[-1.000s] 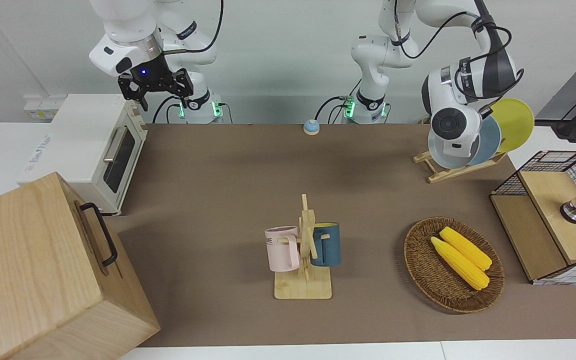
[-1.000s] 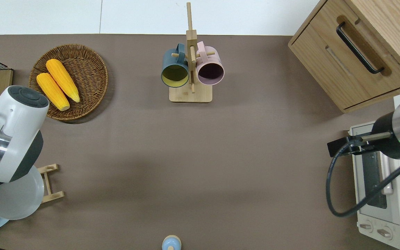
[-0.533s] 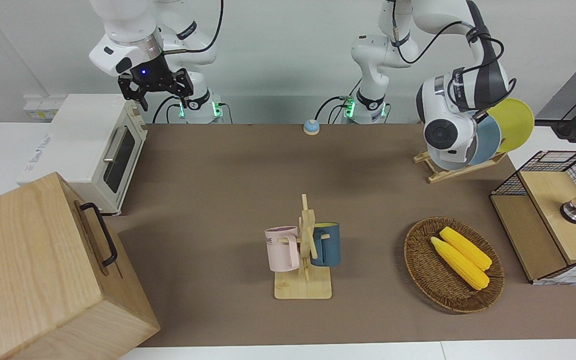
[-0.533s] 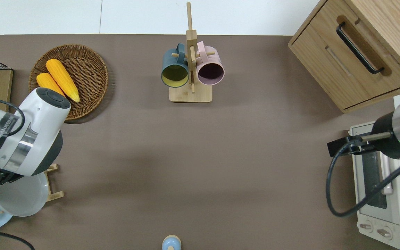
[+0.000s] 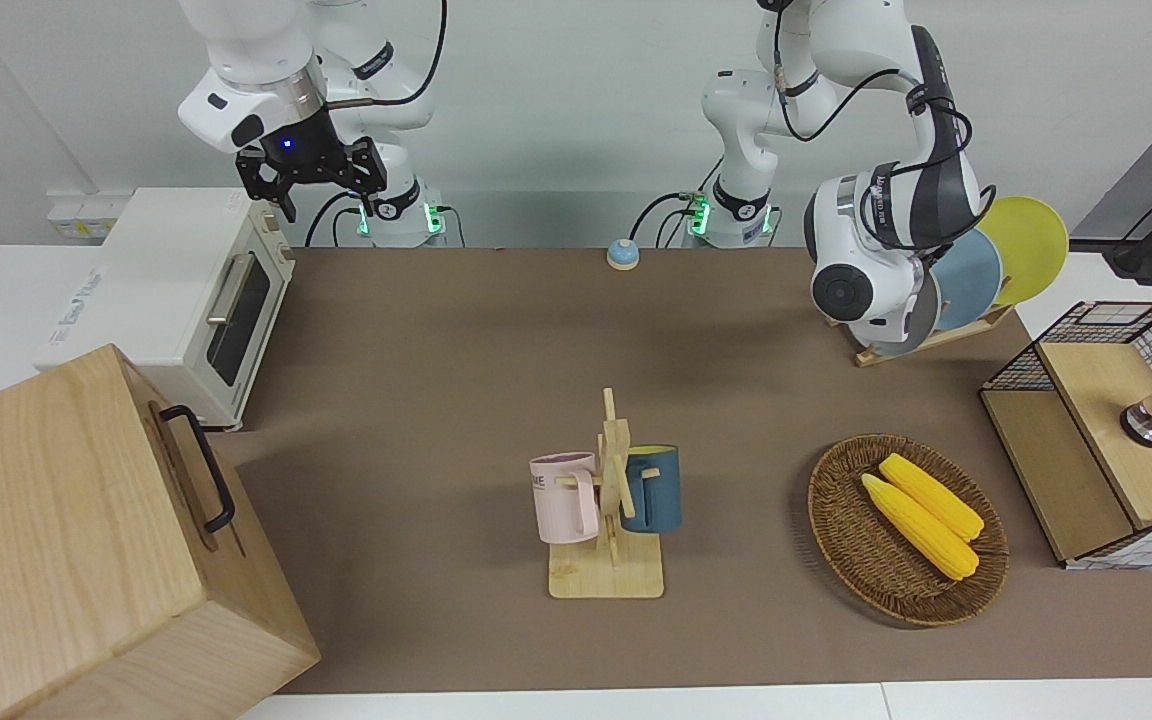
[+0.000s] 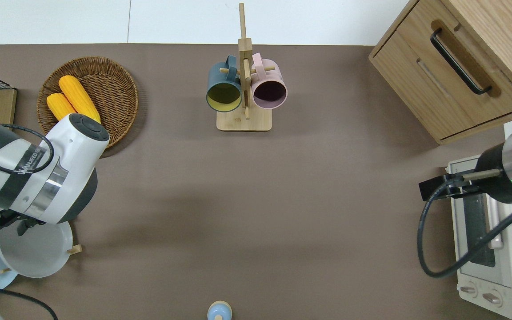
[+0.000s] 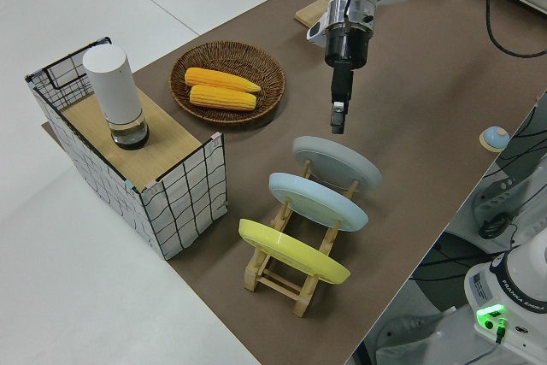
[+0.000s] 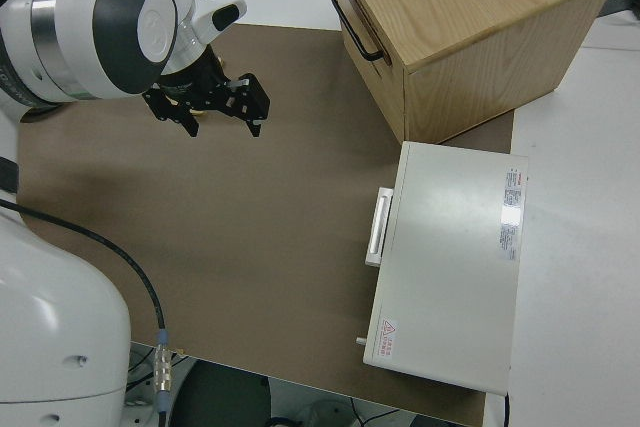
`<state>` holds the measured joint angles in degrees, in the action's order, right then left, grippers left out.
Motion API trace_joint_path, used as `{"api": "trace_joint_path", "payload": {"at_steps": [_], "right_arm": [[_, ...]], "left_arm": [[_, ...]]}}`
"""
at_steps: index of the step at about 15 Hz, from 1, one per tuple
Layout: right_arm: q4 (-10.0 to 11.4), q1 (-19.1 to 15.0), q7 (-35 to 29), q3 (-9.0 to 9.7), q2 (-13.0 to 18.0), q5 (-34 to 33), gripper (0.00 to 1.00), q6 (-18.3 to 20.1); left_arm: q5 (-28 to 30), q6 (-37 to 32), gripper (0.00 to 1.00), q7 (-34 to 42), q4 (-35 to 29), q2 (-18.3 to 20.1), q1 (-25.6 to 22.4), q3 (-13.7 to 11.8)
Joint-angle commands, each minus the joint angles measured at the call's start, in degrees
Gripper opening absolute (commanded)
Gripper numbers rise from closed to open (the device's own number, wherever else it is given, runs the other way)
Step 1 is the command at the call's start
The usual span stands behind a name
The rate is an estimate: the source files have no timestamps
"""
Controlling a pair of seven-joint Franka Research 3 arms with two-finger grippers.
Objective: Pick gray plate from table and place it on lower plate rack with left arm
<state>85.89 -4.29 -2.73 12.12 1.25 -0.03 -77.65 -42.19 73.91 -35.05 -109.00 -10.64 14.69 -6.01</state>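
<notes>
From my station I see the gray plate (image 7: 337,165) standing tilted in the plate rack (image 7: 291,273), in the slot nearest the middle of the table, with a blue plate (image 7: 318,201) in the next slot and a yellow plate (image 7: 292,251) in the slot at the left arm's end of the table. The left gripper (image 7: 338,117) hangs just above the gray plate's upper rim, clear of it, fingers pointing down and holding nothing; I cannot tell how far apart the fingers stand. Farther from the robots than the rack sits a wicker basket (image 5: 841,545) with two corn cobs (image 5: 921,514). The right gripper (image 8: 206,104) is parked with its fingers spread wide and empty.
</notes>
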Motion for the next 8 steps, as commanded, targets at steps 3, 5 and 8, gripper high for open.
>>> {"api": "trace_joint_path", "payload": {"at_steps": [3,5,8], "right_arm": [[-0.37,-1.51,-0.43,1.15,0.24,0.21,0.99,0.83],[-0.37,-1.51,-0.34,1.15,0.24,0.21,0.987,0.83],[-0.37,-1.51,-0.43,1.15,0.24,0.21,0.99,0.83]], "left_arm": [[9.39,6.32,1.0,-1.42,2.9,1.41,0.6,0.73],[12.82,9.05,1.0,-3.35,6.15,1.42,0.69,1.08],[15.63,10.64,0.99,-3.0,9.76,1.85,0.6,3.98]]}}
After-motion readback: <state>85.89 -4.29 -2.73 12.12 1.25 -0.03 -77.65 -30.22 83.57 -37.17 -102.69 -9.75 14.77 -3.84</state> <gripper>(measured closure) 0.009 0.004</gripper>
